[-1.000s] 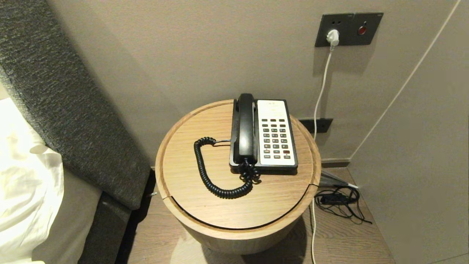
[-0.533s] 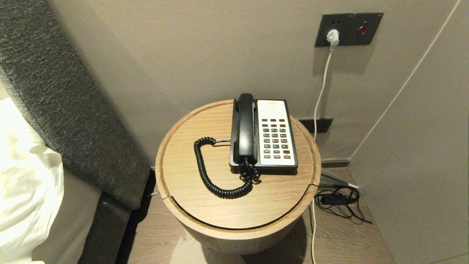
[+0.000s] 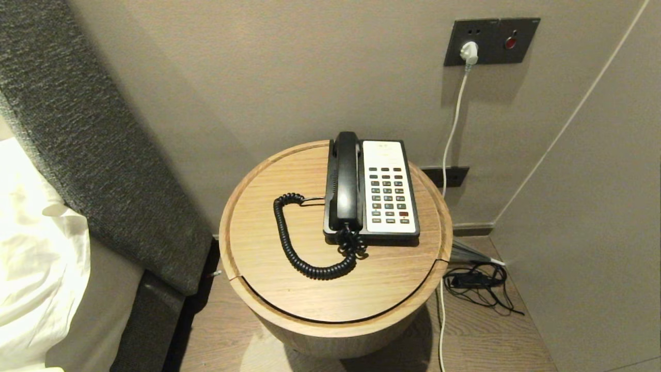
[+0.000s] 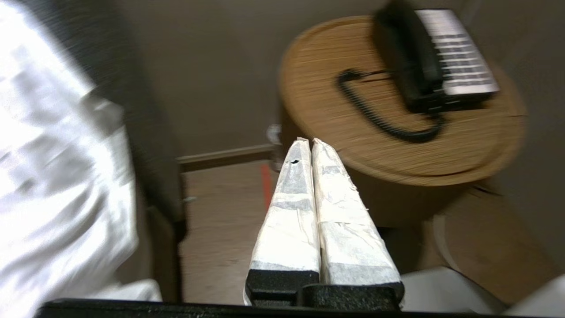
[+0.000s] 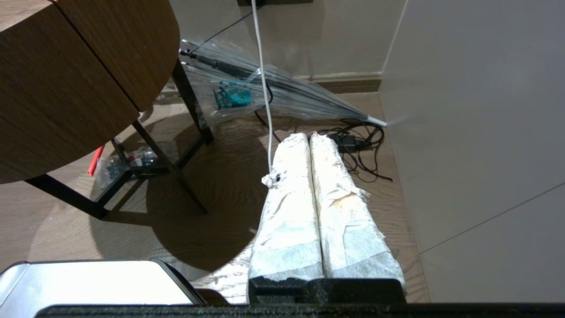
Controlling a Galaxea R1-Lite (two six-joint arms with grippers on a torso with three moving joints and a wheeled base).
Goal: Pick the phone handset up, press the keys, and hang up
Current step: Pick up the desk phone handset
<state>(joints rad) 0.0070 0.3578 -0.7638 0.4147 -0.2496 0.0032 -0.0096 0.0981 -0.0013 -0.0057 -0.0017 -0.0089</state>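
A black handset [image 3: 346,181] rests in the cradle on the left side of a white phone base with dark keys [image 3: 388,192], on a round wooden table [image 3: 258,243]. Its coiled black cord [image 3: 289,248] loops across the tabletop. The handset also shows in the left wrist view [image 4: 406,62]. My left gripper [image 4: 308,141] is shut and empty, held high, short of the table and to its left. My right gripper [image 5: 308,136] is shut and empty, at about table-top height to the right of the table. Neither gripper shows in the head view.
A padded grey headboard [image 3: 77,144] and white bedding [image 3: 36,258] stand to the left. A white cable [image 3: 454,119] hangs from a wall socket [image 3: 490,41]. A folded clear umbrella [image 5: 273,92] and a tangle of black cables [image 3: 477,281] lie on the floor at the right.
Nothing has moved in the head view. The phone, handset and cord lie as before.
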